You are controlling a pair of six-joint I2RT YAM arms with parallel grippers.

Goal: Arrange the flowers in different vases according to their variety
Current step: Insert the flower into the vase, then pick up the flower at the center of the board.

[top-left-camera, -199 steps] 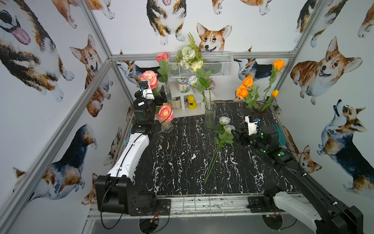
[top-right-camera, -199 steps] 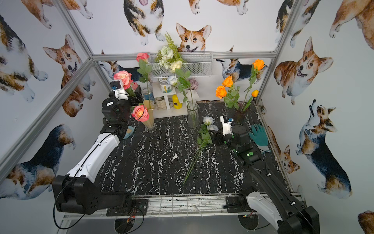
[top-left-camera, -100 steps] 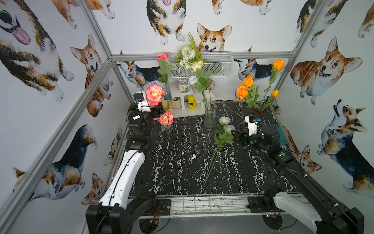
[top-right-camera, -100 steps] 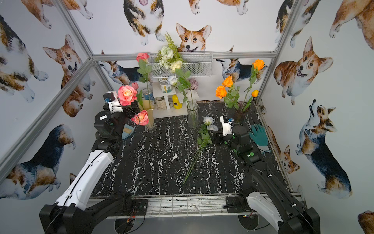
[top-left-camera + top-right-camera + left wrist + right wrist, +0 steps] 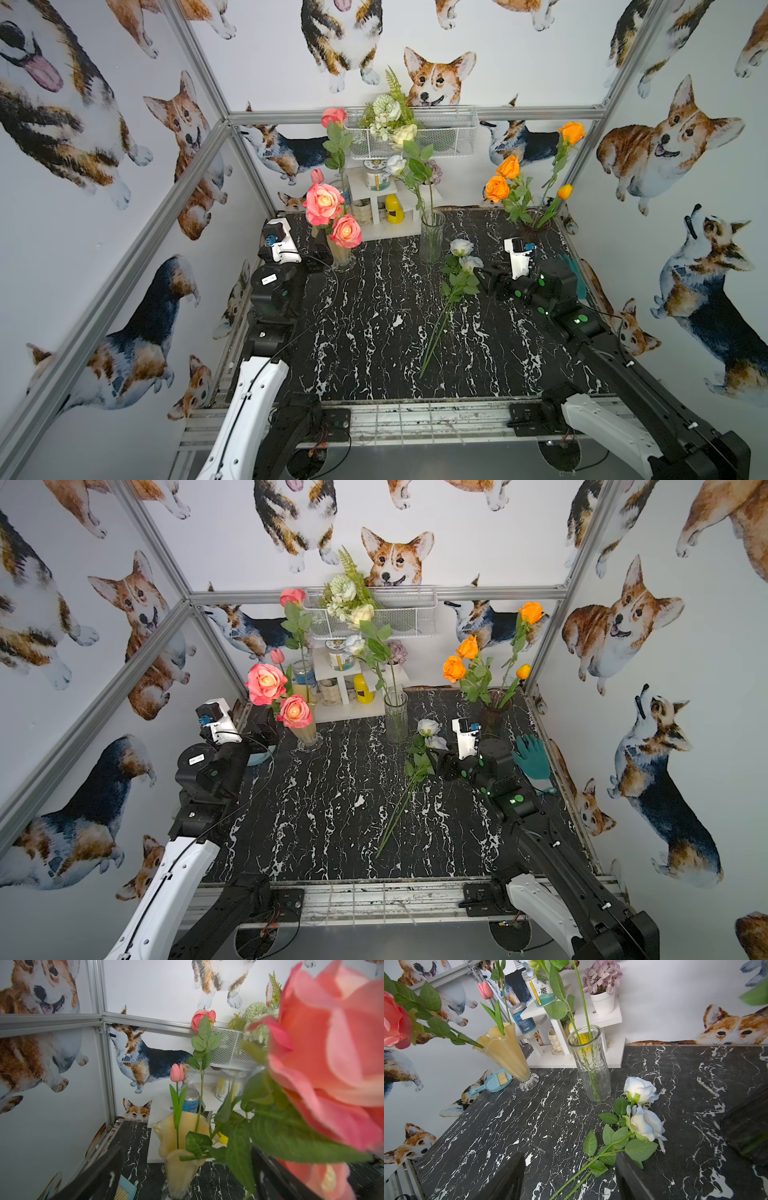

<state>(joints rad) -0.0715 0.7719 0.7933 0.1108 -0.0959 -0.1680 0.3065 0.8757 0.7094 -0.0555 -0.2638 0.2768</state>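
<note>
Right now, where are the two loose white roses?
In both top views the two white roses lie right of centre on the table, heads beside the clear glass vase, just before the open right gripper.

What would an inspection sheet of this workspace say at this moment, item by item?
Surface: black marbled tabletop, no spill seen.
Job's things: yellow vase holds pink roses and a pink tulip; clear vase holds leafy stems; dark vase holds orange flowers; two white roses lie on the tabletop.
Clutter: white shelf with jars, teal glove, blue dustpan, wire basket, fern bouquet.
End effectors: left end effector open beside the yellow vase, holding nothing; right end effector open at the lying roses' stems, not closed on them.
Cables: thin black cable loops beside the left end effector; wires under the front rail.
Surroundings: corgi-print walls, aluminium frame.
</note>
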